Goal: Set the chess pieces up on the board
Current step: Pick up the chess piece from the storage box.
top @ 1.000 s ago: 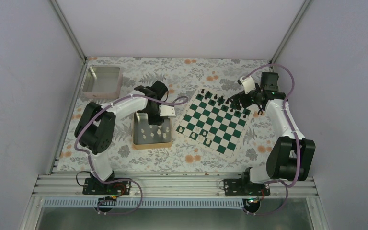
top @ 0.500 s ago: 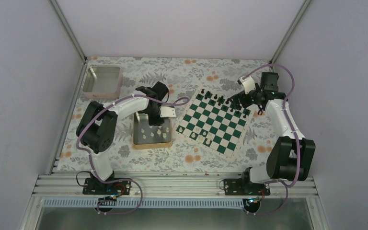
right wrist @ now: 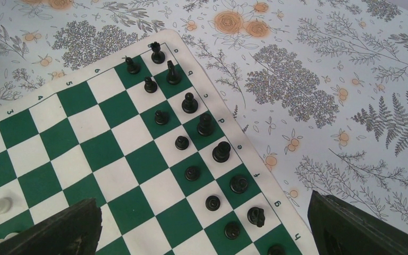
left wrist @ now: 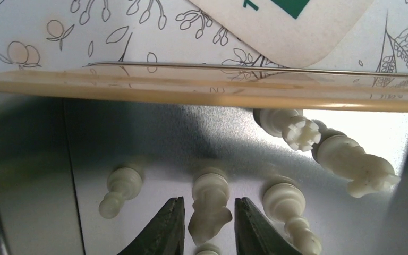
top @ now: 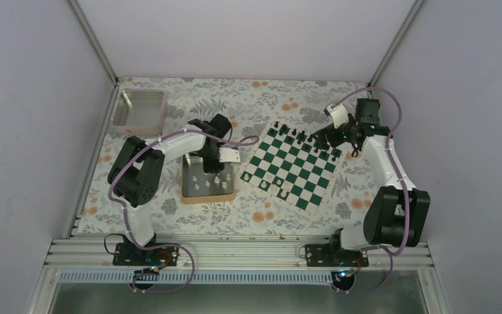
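Note:
Several cream chess pieces lie in a gold-rimmed tin (top: 207, 196). My left gripper (left wrist: 208, 202) reaches down into it and is closing. Its narrow jaws straddle a cream knight (left wrist: 212, 186), with a thin gap on each side. A pawn (left wrist: 119, 188) lies behind the fingers. Another piece (left wrist: 289, 207) lies in front of them, and a rook (left wrist: 292, 127) lies further to the front right. The board (top: 294, 167) sits right of the tin, with a few cream pieces (top: 281, 186) near its front edge. My right gripper (right wrist: 203, 202) hangs wide open and empty above the board's far right corner.
Black pieces (right wrist: 191, 103) stand in two rows along the board's far edge. A pinkish square tray (top: 139, 109) sits at the back left. One corner of the board (left wrist: 287, 21) lies just beyond the tin's wall. The floral cloth (top: 261, 216) covers the table.
My left gripper's jaws have narrowed around the knight inside the tin, and the left arm has shifted slightly. The right arm has not moved.

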Controlling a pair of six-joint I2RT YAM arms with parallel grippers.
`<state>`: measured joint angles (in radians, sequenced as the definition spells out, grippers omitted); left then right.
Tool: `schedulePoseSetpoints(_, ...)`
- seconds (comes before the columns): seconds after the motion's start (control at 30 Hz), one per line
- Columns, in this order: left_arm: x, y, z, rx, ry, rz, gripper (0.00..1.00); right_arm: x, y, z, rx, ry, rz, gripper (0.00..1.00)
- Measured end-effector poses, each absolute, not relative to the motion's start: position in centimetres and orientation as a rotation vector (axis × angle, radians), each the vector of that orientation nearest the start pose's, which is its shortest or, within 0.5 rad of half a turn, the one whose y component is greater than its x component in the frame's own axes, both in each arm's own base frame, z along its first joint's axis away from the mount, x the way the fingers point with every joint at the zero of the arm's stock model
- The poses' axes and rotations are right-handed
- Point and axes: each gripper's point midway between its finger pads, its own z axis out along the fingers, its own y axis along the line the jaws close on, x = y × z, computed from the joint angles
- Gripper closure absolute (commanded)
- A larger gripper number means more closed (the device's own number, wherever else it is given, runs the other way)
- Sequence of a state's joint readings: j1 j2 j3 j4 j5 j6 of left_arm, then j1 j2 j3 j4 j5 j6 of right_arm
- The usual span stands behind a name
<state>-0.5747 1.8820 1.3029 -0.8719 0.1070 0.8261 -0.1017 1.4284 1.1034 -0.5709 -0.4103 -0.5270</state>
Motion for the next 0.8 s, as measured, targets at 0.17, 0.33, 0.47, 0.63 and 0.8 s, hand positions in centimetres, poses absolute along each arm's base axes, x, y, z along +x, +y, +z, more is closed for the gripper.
schedulePoseSetpoints(0.17, 29.8, -21.5, 3.5, 1.954, 2.296, -0.134, 0.86, 38.4, 3.0, 17.3, -0.670, 2.283, 0.212, 0.00)
schedulePoseSetpoints(0.33, 29.8, -21.6, 3.5, 1.956, 2.297, -0.127, 0.98, 38.3, 3.0, 17.2, -0.670, 2.283, 0.212, 0.00)
schedulePoseSetpoints(0.47, 30.1, -21.5, 3.7, 1.957, 2.292, -0.109, 0.98, 38.3, 3.0, 17.2, -0.671, 2.284, 0.212, 0.00)
schedulePoseSetpoints(0.63, 30.9, -21.5, 5.3, 1.942, 2.284, -0.061, 0.97, 38.3, 3.0, 17.2, -0.670, 2.284, 0.212, 0.00)
schedulePoseSetpoints(0.8, 32.2, -22.6, 9.9, 1.910, 2.207, -0.001, 0.96, 38.3, 3.0, 17.2, -0.670, 2.284, 0.212, 0.00)
